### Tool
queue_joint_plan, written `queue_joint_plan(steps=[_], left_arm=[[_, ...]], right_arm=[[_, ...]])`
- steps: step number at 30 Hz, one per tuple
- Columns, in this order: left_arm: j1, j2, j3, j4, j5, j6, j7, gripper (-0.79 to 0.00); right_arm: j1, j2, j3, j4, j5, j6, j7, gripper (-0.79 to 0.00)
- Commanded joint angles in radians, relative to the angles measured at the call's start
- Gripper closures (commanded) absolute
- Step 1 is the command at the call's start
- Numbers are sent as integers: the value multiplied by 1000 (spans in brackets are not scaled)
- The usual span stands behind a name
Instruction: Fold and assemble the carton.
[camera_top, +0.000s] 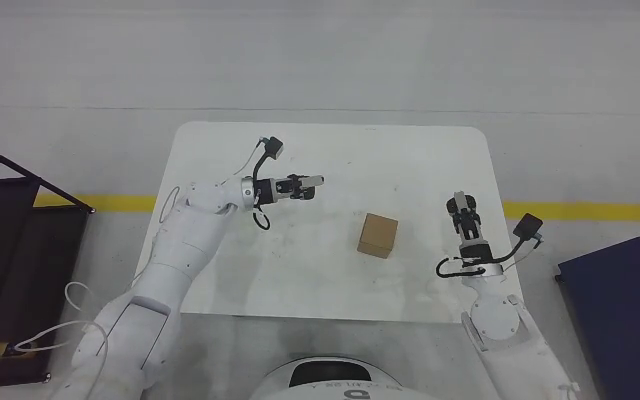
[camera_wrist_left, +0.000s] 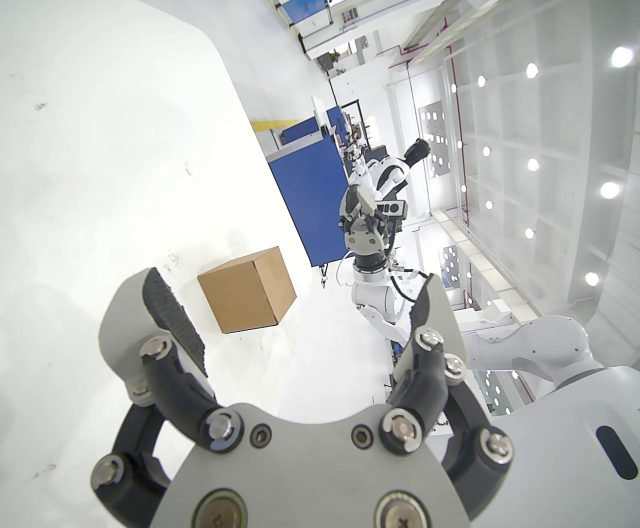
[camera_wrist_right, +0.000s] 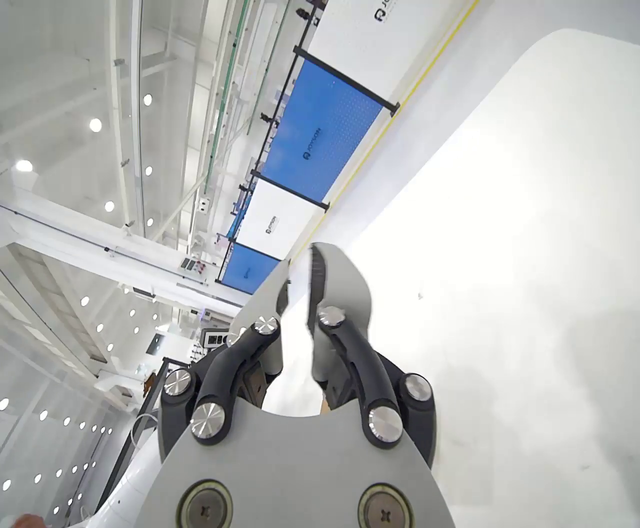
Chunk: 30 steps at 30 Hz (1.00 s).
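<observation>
I record the carton on the table, right of centre. The left gripper lies to its far left and the right gripper to its right, both apart from it.

Left hand spread wide, right hand fingers slightly open, arms well apart

Carton, ahead of the left gripper and framed by its spread jaws: three faces show. The underside and the faces turned away from the jaws are hidden, so flap closure cannot be told. Counter is cut off by the picture edge beside and behind the jaws. Right gripper: body behind the jaws is cut off by the picture edge. A brownish patch between the finger links is mostly covered and cannot be identified. From above, carton seams are too small to tell.
</observation>
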Motion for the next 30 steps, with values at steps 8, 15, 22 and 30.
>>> queue_joint_plan(steps=[8, 15, 22, 30], left_arm=[[0, 0, 0, 0, 0, 0, 0, -784], [0, 0, 0, 0, 0, 0, 0, -784], [0, 0, 0, 0, 0, 0, 0, -784], [0, 0, 0, 0, 0, 0, 0, -784]], right_arm=[[0, 0, 0, 0, 1, 1, 9, -664], [0, 0, 0, 0, 1, 1, 9, -784], [0, 0, 0, 0, 1, 1, 9, -785], [0, 0, 0, 0, 1, 1, 9, -785]])
